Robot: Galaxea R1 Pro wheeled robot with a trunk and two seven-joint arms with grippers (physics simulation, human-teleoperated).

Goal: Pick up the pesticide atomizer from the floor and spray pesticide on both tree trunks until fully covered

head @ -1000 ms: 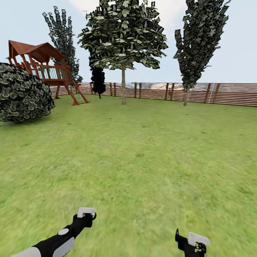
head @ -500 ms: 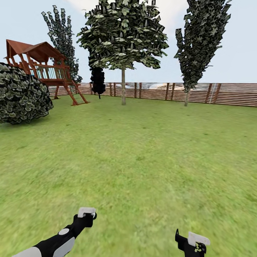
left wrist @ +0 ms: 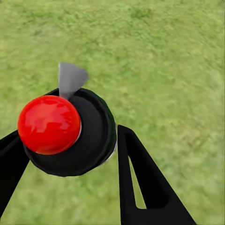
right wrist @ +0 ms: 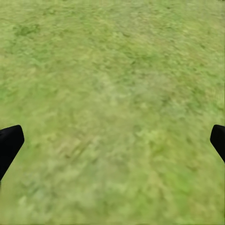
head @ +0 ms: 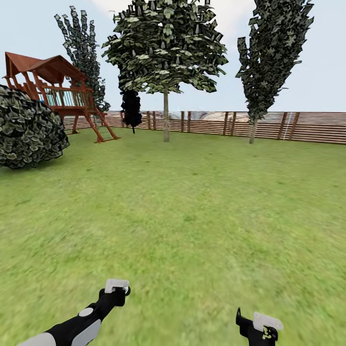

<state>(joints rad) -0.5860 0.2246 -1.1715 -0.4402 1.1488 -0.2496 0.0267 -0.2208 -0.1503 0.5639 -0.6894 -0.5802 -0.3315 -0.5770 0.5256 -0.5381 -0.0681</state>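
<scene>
Left tool [left wrist: 65, 136], seen from its wrist camera, is closed around the pesticide atomizer [left wrist: 91, 136]. One black finger [left wrist: 140, 183] lies against the round black body and the other presses on the opposite side. A glossy red cap [left wrist: 49, 124] sits on the black body, and a grey nozzle [left wrist: 71, 79] points away over the grass. We therefore place the atomizer in the left tool and off the floor. The right tool [right wrist: 112, 140] is spread wide and empty, with its two fingertips at opposite edges of its wrist view and only grass between them. In the head view the lawn [head: 192, 202] runs to a slatted fence [head: 312, 126]. A broad-canopied tree [head: 166, 43] stands well ahead, and its bare trunk [head: 166, 117] is far beyond spraying range. A wooden play structure [head: 57, 91] and a round bush [head: 29, 129] stand to the left. We judge the atomizer to be light and rigid, with a smooth curved body that may twist or slip between flat fingers. We judge the best hold to be across the widest part of the black body, leaving the cap and nozzle free.
</scene>
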